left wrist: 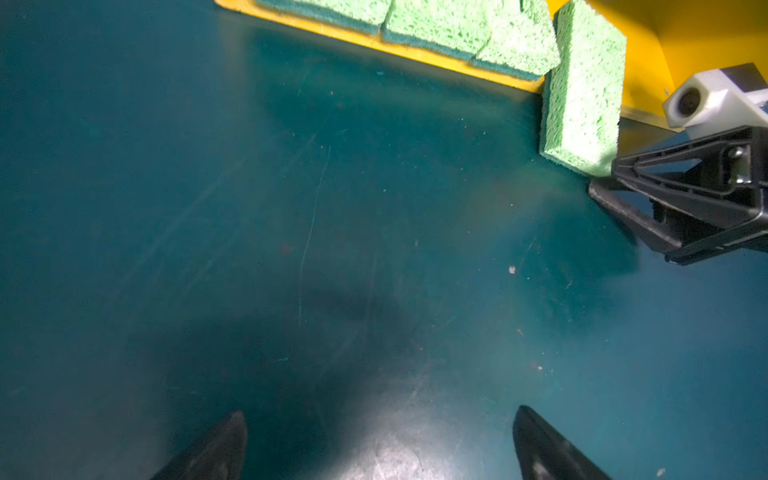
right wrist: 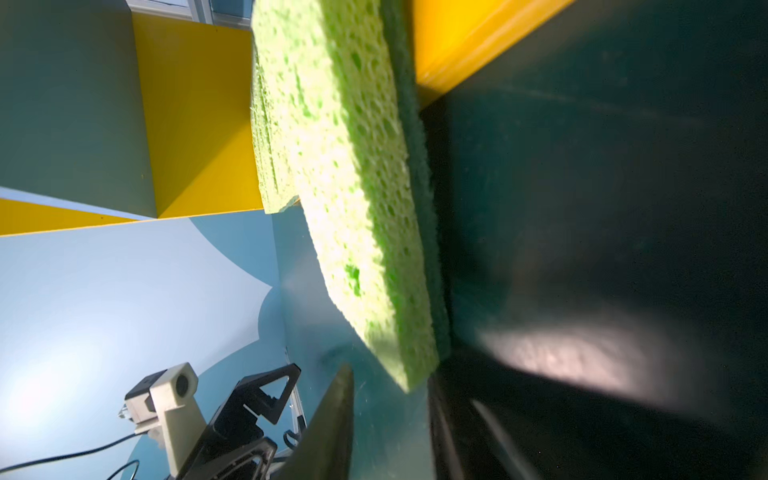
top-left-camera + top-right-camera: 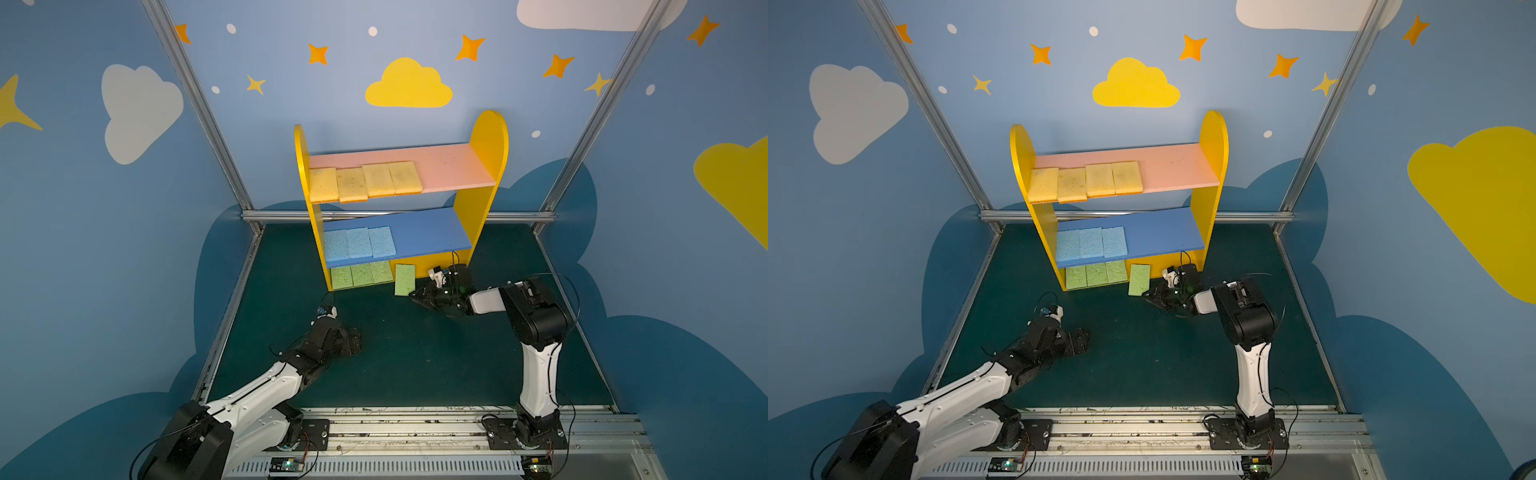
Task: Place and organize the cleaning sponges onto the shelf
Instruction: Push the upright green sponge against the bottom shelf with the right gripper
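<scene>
The yellow shelf [image 3: 486, 141] holds several yellow sponges [image 3: 365, 183] on its pink board and three blue sponges [image 3: 359, 243] on its blue board. Three green sponges [image 3: 361, 275] lie on its base. Another green sponge [image 3: 404, 279] [image 1: 582, 91] lies tilted, its far end on the base's front edge and its near end on the mat. My right gripper [image 3: 415, 296] [image 2: 388, 370] lies low at that near end. Its jaws are narrowly open, with the sponge's corner [image 2: 399, 365] just inside the tips and a gap still showing. My left gripper [image 3: 355, 340] [image 1: 380, 415] hangs wide open over bare mat.
The dark green mat [image 3: 415, 365] is bounded by blue walls and aluminium posts [image 3: 199, 104] on both sides. A metal rail [image 3: 415, 428] carries both arm bases at the front. The right halves of the pink and blue boards are bare.
</scene>
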You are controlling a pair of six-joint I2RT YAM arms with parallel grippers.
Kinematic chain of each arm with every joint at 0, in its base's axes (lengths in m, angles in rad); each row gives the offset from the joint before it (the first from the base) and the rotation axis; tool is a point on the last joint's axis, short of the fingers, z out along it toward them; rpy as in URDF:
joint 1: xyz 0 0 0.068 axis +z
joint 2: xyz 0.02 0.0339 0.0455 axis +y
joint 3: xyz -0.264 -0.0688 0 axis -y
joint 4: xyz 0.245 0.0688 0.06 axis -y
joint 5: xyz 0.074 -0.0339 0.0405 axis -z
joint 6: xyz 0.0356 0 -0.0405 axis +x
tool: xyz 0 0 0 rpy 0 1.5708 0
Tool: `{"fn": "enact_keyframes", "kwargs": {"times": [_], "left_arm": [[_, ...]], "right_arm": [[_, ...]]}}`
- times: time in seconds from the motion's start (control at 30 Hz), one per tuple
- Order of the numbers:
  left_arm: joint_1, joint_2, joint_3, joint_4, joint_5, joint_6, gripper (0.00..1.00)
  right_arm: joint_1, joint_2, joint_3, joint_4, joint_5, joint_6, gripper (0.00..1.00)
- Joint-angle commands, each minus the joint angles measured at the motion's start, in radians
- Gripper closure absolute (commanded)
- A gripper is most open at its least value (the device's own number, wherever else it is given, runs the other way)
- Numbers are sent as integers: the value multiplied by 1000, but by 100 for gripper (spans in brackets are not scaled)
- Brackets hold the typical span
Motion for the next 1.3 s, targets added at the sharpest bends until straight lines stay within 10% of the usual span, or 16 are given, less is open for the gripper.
{"fn": "enact_keyframes", "kwargs": {"times": [0.0,0.5,0.97,1.27], "left_arm": [[3,-12,-15,0,0,-2,0],[4,9,-4,16,-10,12,1],[4,27,7,13,-9,16,0],[6,24,22,1,-8,23,1]], "right_arm": [[3,81,-4,-73,109,43,74],[-16,56,28,-88,110,55,100],[-22,26,53,-93,65,60,100],[-12,16,77,-105,44,61,75]]}}
